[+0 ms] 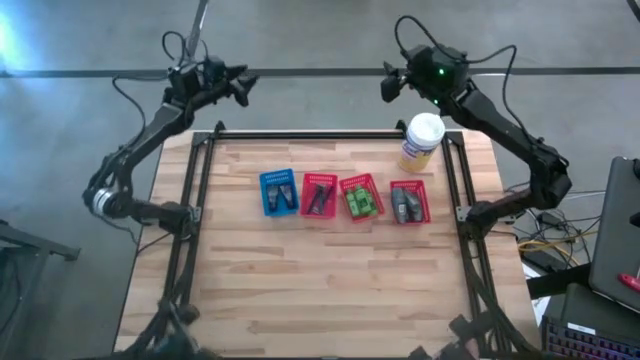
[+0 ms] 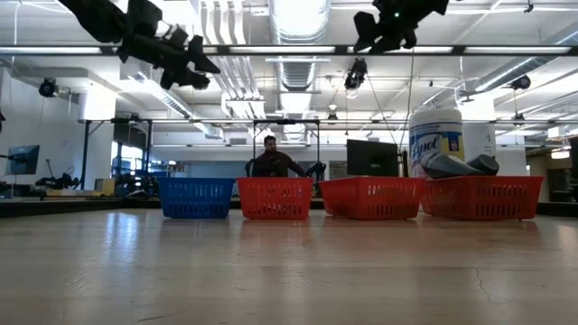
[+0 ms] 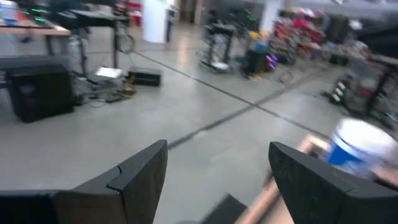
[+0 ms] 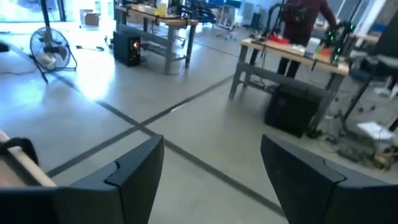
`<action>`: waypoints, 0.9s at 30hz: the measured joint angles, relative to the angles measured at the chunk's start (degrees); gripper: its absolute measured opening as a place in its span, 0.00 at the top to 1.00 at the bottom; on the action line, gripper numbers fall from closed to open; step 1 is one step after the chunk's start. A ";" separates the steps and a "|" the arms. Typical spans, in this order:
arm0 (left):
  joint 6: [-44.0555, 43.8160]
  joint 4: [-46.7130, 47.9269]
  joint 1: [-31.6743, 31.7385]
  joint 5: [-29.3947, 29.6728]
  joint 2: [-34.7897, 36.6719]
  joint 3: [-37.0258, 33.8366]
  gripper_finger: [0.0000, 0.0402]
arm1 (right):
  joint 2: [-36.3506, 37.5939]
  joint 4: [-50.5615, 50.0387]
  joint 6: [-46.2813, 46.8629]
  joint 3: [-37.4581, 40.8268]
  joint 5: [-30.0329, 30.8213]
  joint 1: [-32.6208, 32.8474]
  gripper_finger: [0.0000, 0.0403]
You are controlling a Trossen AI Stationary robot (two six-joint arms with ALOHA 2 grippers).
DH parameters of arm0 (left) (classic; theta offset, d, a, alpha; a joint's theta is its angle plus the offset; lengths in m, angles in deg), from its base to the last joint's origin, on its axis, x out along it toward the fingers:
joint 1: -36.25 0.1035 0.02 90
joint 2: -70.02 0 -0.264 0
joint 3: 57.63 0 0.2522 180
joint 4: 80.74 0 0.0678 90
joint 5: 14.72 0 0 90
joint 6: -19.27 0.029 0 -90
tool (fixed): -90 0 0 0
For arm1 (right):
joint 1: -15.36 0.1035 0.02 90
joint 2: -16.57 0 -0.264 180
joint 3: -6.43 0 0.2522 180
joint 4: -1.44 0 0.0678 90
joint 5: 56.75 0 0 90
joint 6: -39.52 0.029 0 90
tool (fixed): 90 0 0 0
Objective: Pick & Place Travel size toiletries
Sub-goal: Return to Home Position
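Observation:
Four small mesh baskets stand in a row on the wooden table. The blue basket [image 1: 279, 192] and the red basket next to it [image 1: 319, 195] hold dark items. The third basket, red [image 1: 361, 197], holds bright green little bottles [image 1: 362, 204]. Dark grey tubes [image 1: 405, 205] lie in the rightmost red basket [image 2: 481, 197], their ends sticking above its rim [image 2: 461, 165]. My left gripper [image 1: 245, 88] [image 3: 217, 162] hangs open, high beyond the table's far left corner. Beyond the far right corner my right gripper [image 1: 388, 85] [image 4: 211, 155] is raised and open too. Neither has anything between its fingers.
A tall yellow canister with a white lid [image 1: 421, 140] stands near the table's far right corner, behind the rightmost basket. A dark metal frame [image 1: 330, 134] runs along the table's edges. The near half of the table is bare wood [image 1: 320, 290]. A person [image 2: 271, 158] is far off in the room.

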 joint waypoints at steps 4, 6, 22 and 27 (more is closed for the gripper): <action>2.04 2.94 -4.36 0.04 7.94 -4.58 0.29 | 2.28 0.71 2.83 3.90 0.00 1.67 0.32; 2.07 4.23 -6.06 0.18 12.60 -6.55 0.29 | 2.82 0.97 3.85 5.85 -0.02 2.74 0.31; 3.30 22.83 -7.33 12.39 46.26 -18.22 0.29 | 3.01 4.68 7.03 8.65 0.21 8.51 0.22; 5.11 27.60 -7.35 15.92 51.76 -20.26 0.29 | 3.07 4.80 7.19 7.84 0.17 8.63 0.20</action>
